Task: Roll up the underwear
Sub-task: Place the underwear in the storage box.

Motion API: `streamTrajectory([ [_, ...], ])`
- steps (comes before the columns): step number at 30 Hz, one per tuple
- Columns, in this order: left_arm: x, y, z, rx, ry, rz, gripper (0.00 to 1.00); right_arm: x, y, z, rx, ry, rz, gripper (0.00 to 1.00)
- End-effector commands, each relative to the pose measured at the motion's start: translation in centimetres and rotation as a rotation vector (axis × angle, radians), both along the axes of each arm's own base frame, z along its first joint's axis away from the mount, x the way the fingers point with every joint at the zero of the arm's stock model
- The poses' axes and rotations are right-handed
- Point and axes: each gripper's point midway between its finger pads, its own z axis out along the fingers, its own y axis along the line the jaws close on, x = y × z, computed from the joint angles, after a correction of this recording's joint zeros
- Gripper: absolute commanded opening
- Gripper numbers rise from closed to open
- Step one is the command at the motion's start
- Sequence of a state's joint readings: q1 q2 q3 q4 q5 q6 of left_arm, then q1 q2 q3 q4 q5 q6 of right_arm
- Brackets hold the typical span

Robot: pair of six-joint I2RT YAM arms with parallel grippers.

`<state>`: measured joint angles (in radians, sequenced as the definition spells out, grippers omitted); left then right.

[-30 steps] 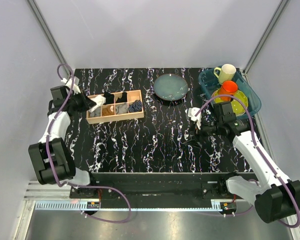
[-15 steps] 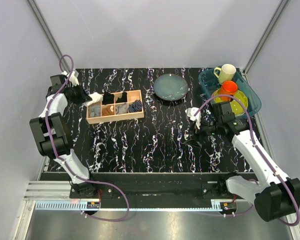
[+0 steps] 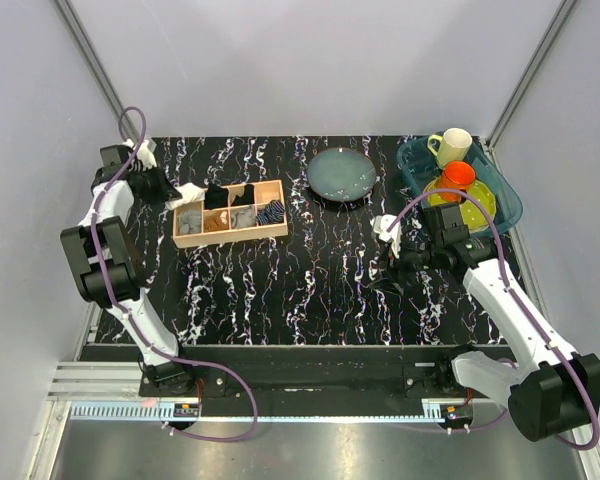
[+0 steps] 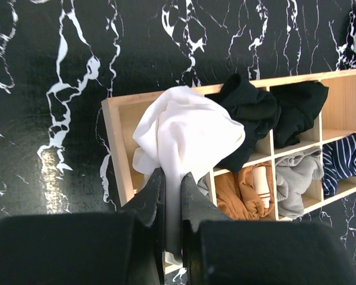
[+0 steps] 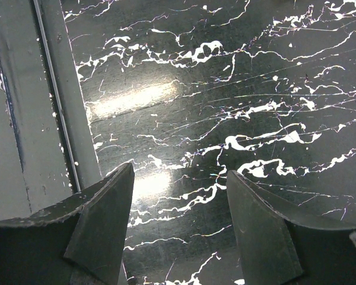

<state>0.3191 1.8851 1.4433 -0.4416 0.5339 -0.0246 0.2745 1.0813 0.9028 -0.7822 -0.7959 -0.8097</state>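
The white underwear (image 4: pixel 184 133) hangs bunched from my left gripper (image 4: pixel 172 178), which is shut on a fold of it above the left end of the wooden divider box (image 4: pixel 114 155). In the top view the underwear (image 3: pixel 190 192) shows as a small white bunch at the box's left end (image 3: pixel 179 241), with the left gripper (image 3: pixel 170 190) just left of it. My right gripper (image 5: pixel 179 178) is open and empty over bare black marble; in the top view it (image 3: pixel 384 283) sits right of centre.
The box compartments hold black (image 4: pixel 249 113), brown (image 4: pixel 243 190), grey (image 4: pixel 293 181) and striped (image 4: pixel 344 160) cloth rolls. A dark round plate (image 3: pixel 342 174) lies at the back. A blue bin (image 3: pixel 503 192) at the back right holds a cream mug (image 3: pixel 452 145), an orange cup and a yellow-green dish.
My left arm has pulled back toward the far left, lowering the white underwear over the box's left end. The right arm has barely moved.
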Motion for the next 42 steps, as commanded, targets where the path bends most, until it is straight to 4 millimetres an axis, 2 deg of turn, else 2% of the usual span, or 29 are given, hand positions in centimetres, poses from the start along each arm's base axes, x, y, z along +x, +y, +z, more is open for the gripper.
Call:
streamTrajectory([
  [1, 1.8, 1.7, 7.4, 0.052, -0.194, 0.023, 0.00, 0.5, 0.0, 0.1, 0.001, -0.011, -0.012, 0.72],
  [5, 1.8, 1.8, 8.9, 0.049, -0.221, 0.023, 0.00, 0.5, 0.0, 0.1, 0.001, -0.011, -0.012, 0.72],
  [8, 1.8, 1.4, 8.5, 0.020, -0.204, 0.015, 0.00, 0.4, -0.1, 0.1, 0.000, -0.013, -0.015, 0.72],
  [16, 0.9, 0.3, 5.8, -0.041, -0.126, -0.021, 0.00, 0.5, -0.1, 0.1, -0.001, -0.014, -0.014, 0.72],
  [25, 0.6, 0.6, 3.1, -0.044, -0.058, -0.015, 0.00, 0.4, -0.1, 0.1, -0.001, -0.014, -0.012, 0.72],
  [38, 2.1, 0.7, -1.7, -0.064, 0.053, -0.029, 0.00, 0.6, -0.2, -0.4, -0.015, 0.001, -0.018, 0.72],
  [39, 2.6, 0.8, -1.4, -0.056, 0.046, -0.030, 0.00, 0.6, -0.3, -0.5, -0.016, 0.001, -0.020, 0.72],
  [42, 3.1, -0.1, -2.4, -0.054, 0.072, -0.049, 0.00, 0.7, -0.3, -0.6, -0.021, 0.006, -0.021, 0.72],
])
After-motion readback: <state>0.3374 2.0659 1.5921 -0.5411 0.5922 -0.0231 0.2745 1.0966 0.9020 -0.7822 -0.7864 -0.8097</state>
